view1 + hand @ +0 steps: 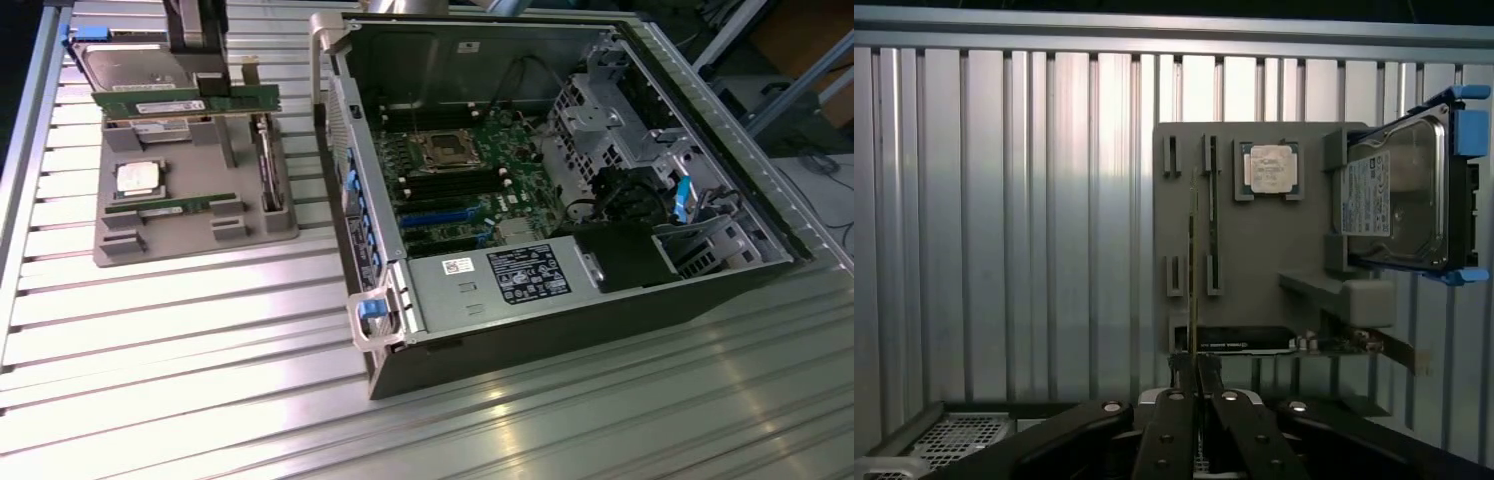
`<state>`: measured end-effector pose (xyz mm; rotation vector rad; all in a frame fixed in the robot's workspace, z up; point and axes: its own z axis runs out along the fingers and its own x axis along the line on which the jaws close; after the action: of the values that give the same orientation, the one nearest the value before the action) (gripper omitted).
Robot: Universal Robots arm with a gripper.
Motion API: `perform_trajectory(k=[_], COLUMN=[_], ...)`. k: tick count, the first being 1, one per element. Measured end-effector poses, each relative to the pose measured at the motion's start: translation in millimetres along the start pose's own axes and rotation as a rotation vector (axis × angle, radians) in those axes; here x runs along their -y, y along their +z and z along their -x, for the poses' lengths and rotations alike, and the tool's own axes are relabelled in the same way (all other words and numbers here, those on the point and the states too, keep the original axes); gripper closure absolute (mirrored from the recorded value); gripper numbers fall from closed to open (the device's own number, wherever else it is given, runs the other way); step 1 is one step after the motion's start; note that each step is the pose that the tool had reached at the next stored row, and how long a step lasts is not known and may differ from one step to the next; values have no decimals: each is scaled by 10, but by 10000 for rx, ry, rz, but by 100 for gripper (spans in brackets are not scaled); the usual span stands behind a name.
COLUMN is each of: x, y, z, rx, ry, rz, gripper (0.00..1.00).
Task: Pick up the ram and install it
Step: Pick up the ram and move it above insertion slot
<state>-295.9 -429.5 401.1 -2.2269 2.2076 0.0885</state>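
My gripper (211,84) is shut on a ram (160,99), a long green stick, and holds it level a little above the back of the grey parts tray (187,245). In the wrist view the held ram (1191,260) is edge-on, rising from between the gripper (1194,372) fingers. Another ram (174,207) lies in its slot near the tray's front and also shows in the wrist view (1212,210). The open computer case (561,300) stands on the exterior view's right, with the motherboard's memory slots (447,182) exposed.
On the tray are a square silver processor (138,177) and a hard drive (123,62) with blue rails. A black card (271,165) stands on edge along the tray's side nearest the case. The case's power supply (514,275) and drive cage (601,110) flank the motherboard.
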Motion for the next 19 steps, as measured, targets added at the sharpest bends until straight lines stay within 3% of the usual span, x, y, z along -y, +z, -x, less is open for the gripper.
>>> perform_trajectory(k=[2, 6, 10, 12, 14, 19], x=[31, 39, 41, 101, 202, 606], y=[-5, -113, -117, -128, -146, -164], z=[0, 4, 5, 5, 4, 1], rx=[-1, -2, -2, -1, -2, -2], ry=[1, 2, 2, 1, 2, 2], rz=[1, 33, 33, 33, 33, 33], gripper=[87, 87, 87, 87, 87, 87])
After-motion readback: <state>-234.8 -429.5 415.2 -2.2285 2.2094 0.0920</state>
